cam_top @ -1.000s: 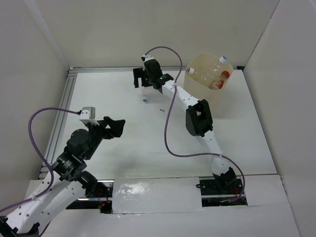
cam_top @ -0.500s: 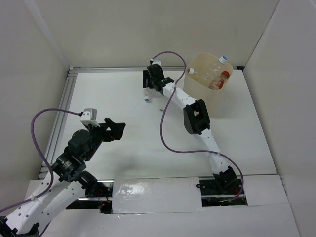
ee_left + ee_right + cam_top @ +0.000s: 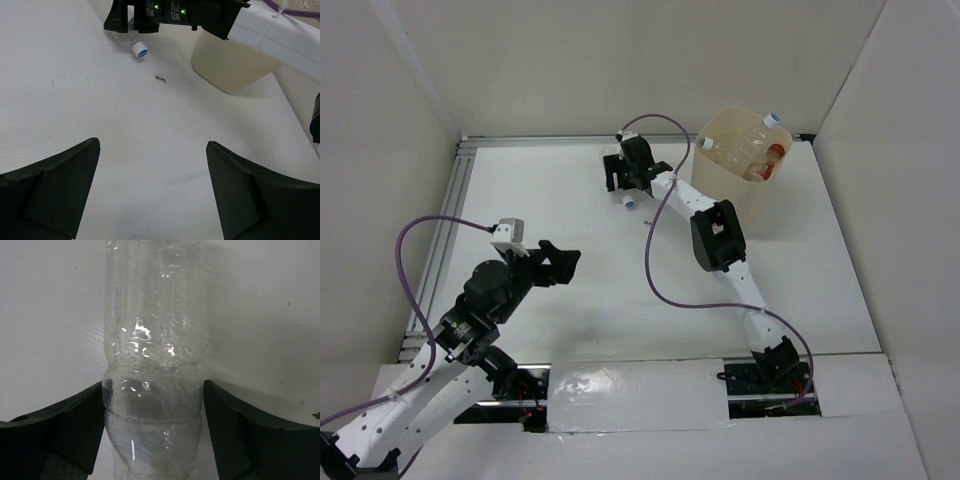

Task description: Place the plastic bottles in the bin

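Faintly, red-orange label (image 3: 761,171) on bottle (image 3: 768,161) in bin (image 3: 720,180), lettering too small.

Clear glossy plastic bottle (image 3: 152,365); matt white table (image 3: 150,150).

1 clear blue-capped bottle (image 3: 152,365) left of the tall cream bin (image 3: 725,185), other bottles (image 3: 765,167) inside
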Controlling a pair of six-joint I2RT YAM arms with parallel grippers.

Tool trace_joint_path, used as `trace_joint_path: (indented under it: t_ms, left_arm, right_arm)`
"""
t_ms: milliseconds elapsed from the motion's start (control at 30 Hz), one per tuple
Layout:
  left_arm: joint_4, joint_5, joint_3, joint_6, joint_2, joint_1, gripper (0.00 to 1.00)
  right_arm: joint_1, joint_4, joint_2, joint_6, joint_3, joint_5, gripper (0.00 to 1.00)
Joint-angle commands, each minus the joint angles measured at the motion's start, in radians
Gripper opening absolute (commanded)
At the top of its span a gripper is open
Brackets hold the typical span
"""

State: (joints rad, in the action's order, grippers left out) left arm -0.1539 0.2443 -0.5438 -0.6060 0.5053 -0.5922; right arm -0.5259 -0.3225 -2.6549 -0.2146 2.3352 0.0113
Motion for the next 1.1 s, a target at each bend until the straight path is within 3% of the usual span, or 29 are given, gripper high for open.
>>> trace_joint_path:
  t_ms: [0, 100, 133, 200, 267, 367, 500, 600, 800, 1067]
  left_arm:
    - [0.054, -0.016, 0.01, 0.011, -0.024, -0.004, 1.0]
    - [0.045, -0.007, 0.021, 0.011, -0.054, -0.004, 1.0]
    - [0.045, -0.007, 0.021, 0.011, -0.063, -0.004, 1.0]
    - [0.045, 0.003, 0.03, 0.011, -0.063, -0.004, 1.0]
    - [0.062, 0.003, 0.042, 0.011, -0.063, -0.004, 1.0]
    - [0.125, -0.008, 0.067, 0.011, -0.024, -0.004, 1.0]
    - [0.23, -0.062, 0.076, 0.011, 0.068, -0.004, 1.0]
    - [0.313, -0.108, 0.076, 0.02, 0.125, -0.004, 1.0]
    - [0.428, -0.165, 0.076, 0.011, 0.24, -0.004, 1.0]
    - [0.461, -0.178, 0.067, 0.002, 0.28, -0.015, 1.0]
  right_arm:
    - [-0.006, -0.099, 0.015, 0.05, -0.033, 0.033, 0.8]
    - [-0.006, -0.099, 0.044, 0.113, 0.008, 0.071, 0.5]
    - [-0.006, -0.116, 0.055, 0.147, 0.028, 0.087, 0.34]
    - [-0.016, -0.145, 0.117, 0.225, 0.068, 0.136, 0.19]
    - [-0.025, -0.145, 0.189, 0.294, 0.069, 0.25, 0.13]
    - [-0.025, -0.09, 0.405, 0.354, -0.017, 0.402, 0.1]
    - [0.073, 0.03, 0.679, 0.376, -0.155, 0.383, 0.07]
    - [0.185, -0.003, 0.769, 0.435, -0.189, 0.378, 0.06]
    - [0.452, -0.024, 0.901, 0.471, -0.247, 0.538, 0.04]
    - [0.727, -0.022, 0.92, 0.429, -0.247, 0.622, 0.03]
